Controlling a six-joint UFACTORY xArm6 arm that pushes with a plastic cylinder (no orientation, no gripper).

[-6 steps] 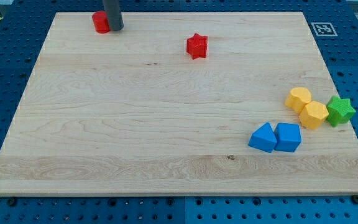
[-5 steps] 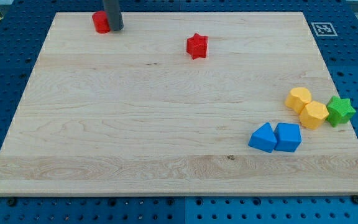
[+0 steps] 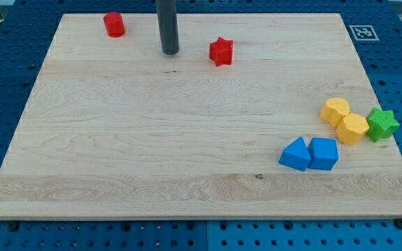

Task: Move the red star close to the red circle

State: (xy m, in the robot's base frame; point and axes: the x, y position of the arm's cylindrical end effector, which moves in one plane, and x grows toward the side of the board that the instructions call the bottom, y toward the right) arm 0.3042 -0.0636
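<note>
The red star [image 3: 221, 51] lies on the wooden board [image 3: 152, 139] near the view's top, right of centre-left. The red circle [image 3: 114, 24] stands at the view's top left, far from the star. My tip [image 3: 170, 52] rests on the board between the two, closer to the star, a short gap to the star's left. It touches neither block.
A yellow heart [image 3: 336, 111], a yellow hexagon [image 3: 353, 128] and a green star [image 3: 382, 124] cluster at the view's right edge. Two blue blocks [image 3: 296, 155] [image 3: 324, 153] sit just below them. A marker tag [image 3: 361, 32] is at the top right corner.
My tip has moved right and slightly down, from beside the red circle to a spot left of the red star. No block has moved.
</note>
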